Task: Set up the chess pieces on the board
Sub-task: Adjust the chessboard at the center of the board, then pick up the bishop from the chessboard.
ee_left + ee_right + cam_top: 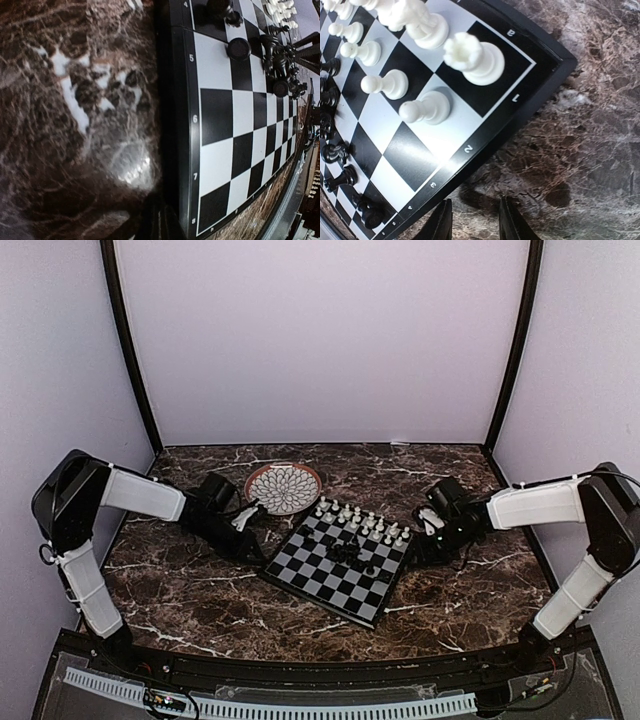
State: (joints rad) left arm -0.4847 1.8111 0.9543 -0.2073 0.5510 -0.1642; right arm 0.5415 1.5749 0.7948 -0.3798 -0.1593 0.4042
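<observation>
Two rows of white pieces [360, 520] stand in order along the far edge of the board [335, 585]. Black pieces [355, 558] crowd the board's middle in a loose clump. Some are upright and some look tipped over. The two rows at the board's near edge are bare. The board lies cornerwise on the bench [190, 590].

The left hand [258, 552] sits just beside the board's left corner, fingers pressed shut with nothing visible between them. The right hand [472, 222] hovers just off the board's right corner, near the white rook [472, 57]. Its fingers are partly apart and hold nothing.

The step in hand appears to be moving black pieces from the clump to the bare near rows. The right hand seems better placed for this, and it is already partly open. It is probably safest to start with a piece on the clump's outer side, so the fingers do not knock its neighbours. Open only a little wider than the piece, come straight down and close on its upper body. Lift it clear of the other pieces before crossing the board. Set it in the centre of its square, let go, then rise straight up. Tipped pieces will likely need a grip across the body and careful righting.
</observation>
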